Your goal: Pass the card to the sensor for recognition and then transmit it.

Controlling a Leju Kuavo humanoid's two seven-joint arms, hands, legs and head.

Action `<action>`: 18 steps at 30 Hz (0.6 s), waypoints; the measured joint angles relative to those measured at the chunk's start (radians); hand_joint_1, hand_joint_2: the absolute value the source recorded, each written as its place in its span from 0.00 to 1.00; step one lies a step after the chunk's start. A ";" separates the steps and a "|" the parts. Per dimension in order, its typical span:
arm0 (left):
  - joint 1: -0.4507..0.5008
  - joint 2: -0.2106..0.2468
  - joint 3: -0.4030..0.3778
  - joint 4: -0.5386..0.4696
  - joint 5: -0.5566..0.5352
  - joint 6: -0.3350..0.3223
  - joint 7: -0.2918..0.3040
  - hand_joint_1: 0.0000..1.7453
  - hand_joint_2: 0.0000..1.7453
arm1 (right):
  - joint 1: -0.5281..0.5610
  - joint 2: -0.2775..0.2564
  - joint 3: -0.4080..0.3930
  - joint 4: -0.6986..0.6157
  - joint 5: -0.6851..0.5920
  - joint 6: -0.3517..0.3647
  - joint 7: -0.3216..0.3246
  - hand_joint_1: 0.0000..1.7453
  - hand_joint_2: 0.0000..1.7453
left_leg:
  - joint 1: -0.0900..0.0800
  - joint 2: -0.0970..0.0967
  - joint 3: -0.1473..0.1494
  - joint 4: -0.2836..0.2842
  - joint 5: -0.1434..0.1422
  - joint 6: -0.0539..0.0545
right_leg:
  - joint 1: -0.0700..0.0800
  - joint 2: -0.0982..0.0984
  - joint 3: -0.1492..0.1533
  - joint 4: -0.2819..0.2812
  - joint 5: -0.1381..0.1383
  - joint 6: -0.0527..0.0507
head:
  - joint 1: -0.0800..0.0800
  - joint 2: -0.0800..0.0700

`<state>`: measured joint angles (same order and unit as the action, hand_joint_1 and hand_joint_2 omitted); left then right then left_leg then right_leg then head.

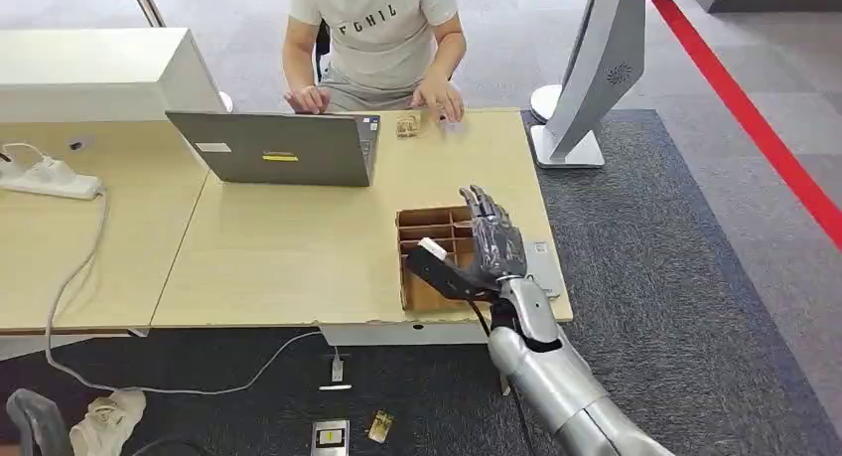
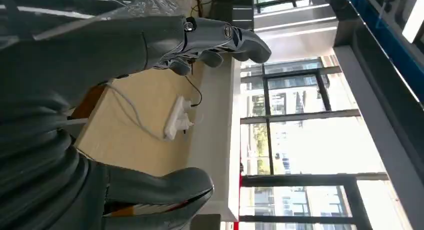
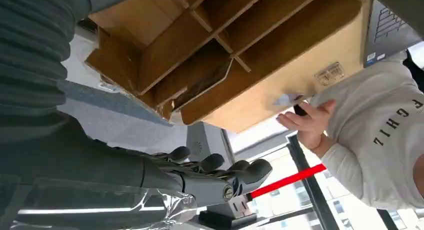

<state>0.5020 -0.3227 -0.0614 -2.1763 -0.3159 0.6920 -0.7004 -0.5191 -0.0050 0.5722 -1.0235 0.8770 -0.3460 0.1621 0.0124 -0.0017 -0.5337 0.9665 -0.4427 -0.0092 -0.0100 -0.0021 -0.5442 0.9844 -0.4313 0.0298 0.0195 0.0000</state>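
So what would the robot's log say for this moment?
right hand: open over divided box | card: none held | left hand: holds nothing | person: seated opposite

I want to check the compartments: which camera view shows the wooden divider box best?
The head view: the whole wooden divider box lies on the table, partly covered by the right robot hand. The right wrist view shows its compartments closely, but cropped.
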 joint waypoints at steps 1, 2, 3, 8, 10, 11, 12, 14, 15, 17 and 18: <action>0.000 -0.003 0.000 0.000 -0.001 0.000 0.000 0.00 1.00 | -0.001 0.001 0.000 0.010 0.000 -0.002 0.000 0.00 1.00 | 0.000 0.000 0.000 0.000 0.000 0.000 | 0.000 0.000 0.000 0.000 0.000 0.000 | 0.000 0.000; 0.001 -0.006 0.000 0.002 -0.002 0.000 0.000 0.00 1.00 | -0.005 0.003 0.002 0.024 -0.001 -0.003 0.000 0.00 1.00 | 0.000 0.000 0.000 0.000 0.000 0.000 | 0.000 0.000 0.000 0.000 0.000 0.000 | 0.000 0.000; 0.001 -0.010 0.000 0.002 -0.002 0.000 0.000 0.00 1.00 | -0.008 0.005 0.002 0.037 -0.002 -0.004 0.000 0.00 1.00 | 0.000 0.000 0.000 0.000 0.000 0.000 | 0.000 0.000 0.000 0.000 0.000 0.000 | 0.000 0.000; 0.003 -0.020 0.000 0.004 0.008 0.000 0.000 0.00 1.00 | -0.024 0.009 0.002 0.085 -0.004 -0.014 0.000 0.00 1.00 | 0.000 0.000 0.000 0.000 0.000 0.000 | 0.000 0.000 0.000 0.000 0.000 0.000 | 0.000 0.000; 0.003 -0.023 0.000 0.007 0.009 0.000 0.000 0.00 1.00 | -0.030 0.009 0.002 0.101 -0.004 -0.019 0.000 0.00 1.00 | 0.000 0.000 0.000 0.000 0.000 0.000 | 0.000 0.000 0.000 0.000 0.000 0.000 | 0.000 0.000; 0.004 -0.024 0.000 0.008 0.010 0.000 0.000 0.00 1.00 | -0.033 0.009 0.002 0.107 -0.003 -0.023 0.000 0.00 1.00 | 0.000 0.000 0.000 0.000 0.000 0.000 | 0.000 0.000 0.000 0.000 0.000 0.000 | 0.000 0.000; 0.004 -0.026 0.000 0.008 0.011 0.000 0.000 0.00 1.00 | -0.036 0.009 0.002 0.115 -0.002 -0.027 0.000 0.00 1.00 | 0.000 0.000 0.000 0.000 0.000 0.000 | 0.000 0.000 0.000 0.000 0.000 0.000 | 0.000 0.000; 0.004 -0.027 0.000 0.008 0.016 0.000 0.000 0.00 1.00 | -0.044 0.008 0.002 0.132 0.000 -0.035 0.013 0.00 1.00 | 0.000 0.000 0.000 0.000 0.000 0.000 | 0.000 0.000 0.000 0.000 0.000 0.000 | 0.000 0.000; 0.004 -0.027 0.000 0.008 0.017 0.000 0.000 0.00 1.00 | -0.046 0.007 0.002 0.139 0.002 -0.038 0.017 0.00 1.00 | 0.000 0.000 0.000 0.000 0.000 0.000 | 0.000 0.000 0.000 0.000 0.000 0.000 | 0.000 0.000; 0.004 -0.027 0.000 0.008 0.022 0.000 0.000 0.00 1.00 | -0.049 0.005 0.002 0.149 0.004 -0.047 0.024 0.00 1.00 | 0.000 0.000 0.000 0.000 0.000 0.000 | 0.000 0.000 0.000 0.000 0.000 0.000 | 0.000 0.000; 0.004 -0.027 0.000 0.009 0.025 0.000 0.000 0.00 1.00 | -0.051 0.003 0.002 0.155 0.006 -0.055 0.032 0.00 1.00 | 0.000 0.000 0.000 0.000 0.000 0.000 | 0.000 0.000 0.000 0.000 0.000 0.000 | 0.000 0.000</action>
<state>0.5060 -0.3502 -0.0610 -2.1675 -0.2907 0.6920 -0.7004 -0.5700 -0.0015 0.5741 -0.8687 0.8835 -0.4005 0.1945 0.0124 -0.0016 -0.5335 0.9666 -0.4427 -0.0092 -0.0100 -0.0021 -0.5445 0.9844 -0.4313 0.0298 0.0191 0.0000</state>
